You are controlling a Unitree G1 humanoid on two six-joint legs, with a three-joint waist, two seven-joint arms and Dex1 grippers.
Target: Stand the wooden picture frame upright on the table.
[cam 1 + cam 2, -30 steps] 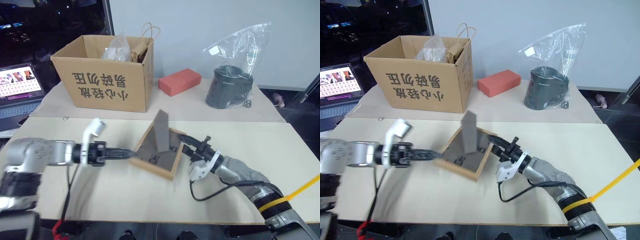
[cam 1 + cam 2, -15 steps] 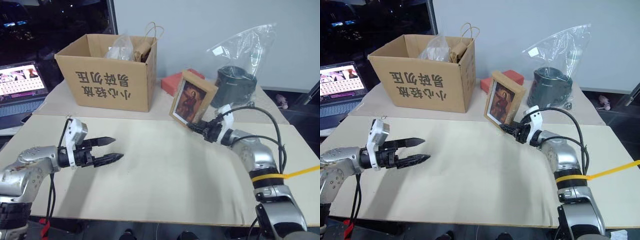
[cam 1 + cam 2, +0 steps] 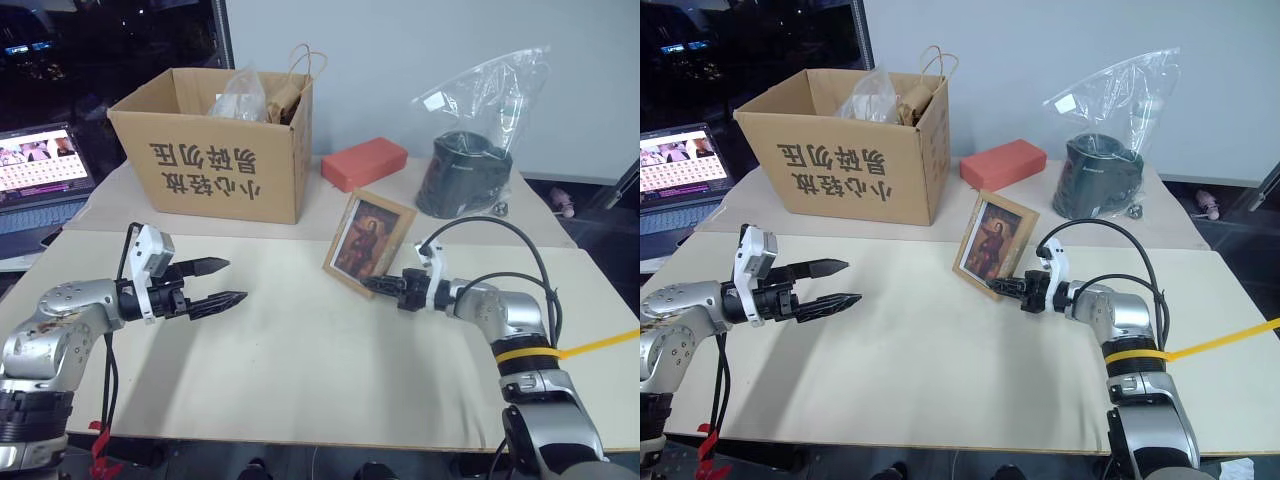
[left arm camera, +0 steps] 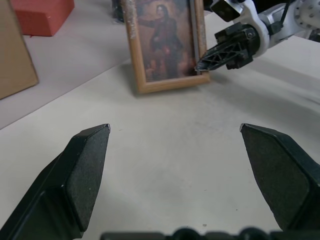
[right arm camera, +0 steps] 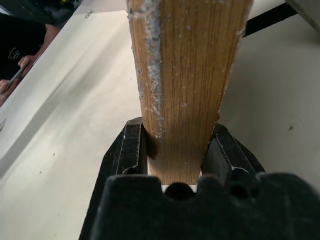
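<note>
The wooden picture frame (image 3: 368,240) stands upright in the middle of the table (image 3: 320,370), its reddish portrait facing me. In the left wrist view the picture frame (image 4: 167,42) has its lower edge down on the tabletop. My right gripper (image 3: 372,285) is shut on the frame's lower right side; in the right wrist view both black fingers (image 5: 131,150) clamp the light-wood edge (image 5: 187,75). Well left of the frame, my left gripper (image 3: 237,281) hovers open and empty, pointing towards it.
A cardboard box (image 3: 215,150) with bags in it, a red block (image 3: 365,163) and a black item in a clear plastic bag (image 3: 470,170) stand on the far table. A laptop (image 3: 40,170) sits at the far left. A person's hand (image 5: 15,55) shows beyond the table edge.
The frame lay tilted, back up, between both grippers; my right gripper has turned it picture-forward and lowered it to the table. My left gripper has drawn back to the left.
</note>
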